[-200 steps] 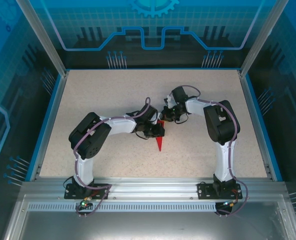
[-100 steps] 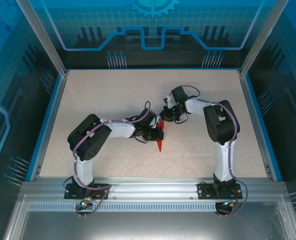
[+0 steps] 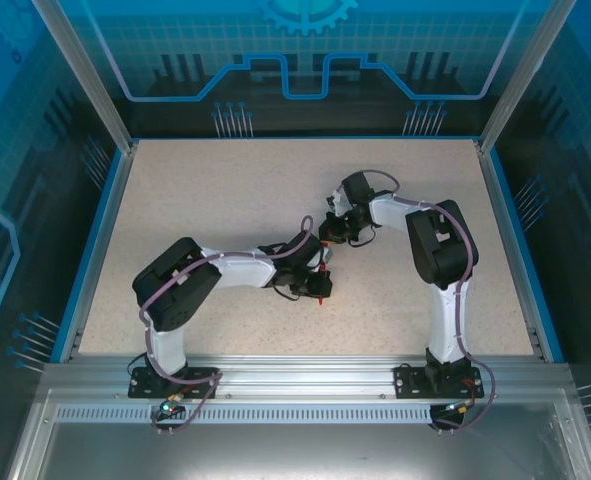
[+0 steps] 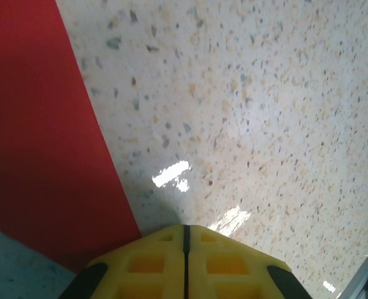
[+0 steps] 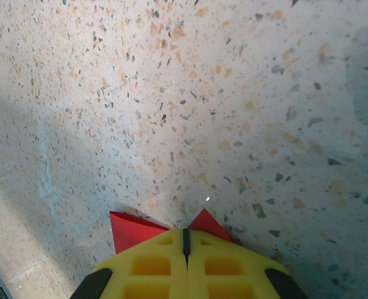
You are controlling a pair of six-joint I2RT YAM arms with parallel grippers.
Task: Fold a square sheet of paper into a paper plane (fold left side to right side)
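**Creasing the dart**

My slim red paper plane (image 4: pixel 40 124) lies flat at the centre of the speckled beige table (image 3: pixel 195 200). The left gripper (image 4: pixel 185 232), pads shut together, bears on its long edge. The right gripper (image 5: pixel 185 235), likewise closed, pins one end. Next, I reckon: run the left along the crease, lightly.

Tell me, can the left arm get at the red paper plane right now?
Probably yes. The left tool, shut, is right beside the paper plane with nothing between them; the right tool, also shut, is over another part of it.
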